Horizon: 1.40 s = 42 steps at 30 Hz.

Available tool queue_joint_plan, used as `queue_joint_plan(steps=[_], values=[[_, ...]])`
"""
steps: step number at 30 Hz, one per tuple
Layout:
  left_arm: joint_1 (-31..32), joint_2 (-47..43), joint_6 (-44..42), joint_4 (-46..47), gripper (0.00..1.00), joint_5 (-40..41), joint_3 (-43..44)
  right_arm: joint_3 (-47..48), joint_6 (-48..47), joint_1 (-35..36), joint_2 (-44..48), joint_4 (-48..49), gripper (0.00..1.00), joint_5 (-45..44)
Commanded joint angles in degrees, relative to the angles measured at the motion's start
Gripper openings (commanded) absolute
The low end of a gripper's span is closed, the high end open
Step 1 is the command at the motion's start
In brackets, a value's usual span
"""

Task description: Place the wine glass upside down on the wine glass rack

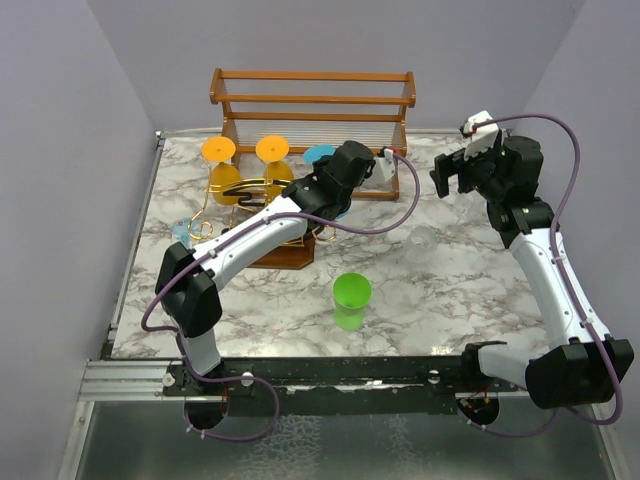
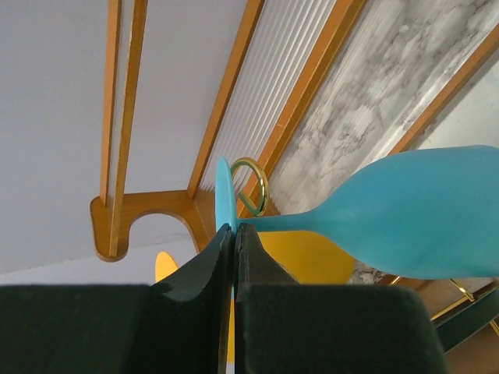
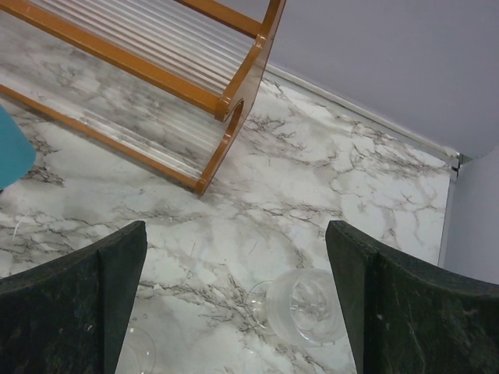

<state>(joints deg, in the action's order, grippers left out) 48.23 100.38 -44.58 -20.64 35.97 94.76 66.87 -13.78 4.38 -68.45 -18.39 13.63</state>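
Note:
The blue wine glass (image 2: 413, 218) hangs foot up at the right side of the wine glass rack (image 1: 290, 255), a gold wire stand on a dark wooden base. My left gripper (image 2: 235, 227) is shut on the rim of the glass's thin round foot (image 2: 224, 195). A gold wire loop (image 2: 253, 183) sits right by the stem, just under the foot. From above, the left gripper (image 1: 328, 165) reaches over the rack to the blue foot (image 1: 320, 155). My right gripper (image 3: 236, 234) stands open and empty above the marble, seen at the back right (image 1: 450, 175).
Two orange glasses (image 1: 272, 148) hang upside down on the rack. The two-tier wooden shelf (image 1: 312, 100) stands against the back wall. A green glass (image 1: 351, 300) stands at the front centre. A clear glass (image 3: 304, 308) stands on the marble below the right gripper.

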Motion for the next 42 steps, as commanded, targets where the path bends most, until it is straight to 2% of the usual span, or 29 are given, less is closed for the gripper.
queue_joint_plan(steps=[1, 32, 42], values=[[0.11, 0.2, 1.0, 0.3, 0.0, 3.29, 2.17, -0.61, -0.46, -0.51, 0.99, 0.97, 0.96, 2.27], [-1.4, 7.52, 0.16, -1.2, 0.0, 4.73, 11.89, -0.51, -0.46, -0.69, 1.05, 0.51, 0.96, 4.11], [-1.08, 7.65, 3.41, -5.79, 0.0, -0.27, 14.23, -0.51, -0.51, -0.69, 0.99, 0.38, 0.96, 4.29]])
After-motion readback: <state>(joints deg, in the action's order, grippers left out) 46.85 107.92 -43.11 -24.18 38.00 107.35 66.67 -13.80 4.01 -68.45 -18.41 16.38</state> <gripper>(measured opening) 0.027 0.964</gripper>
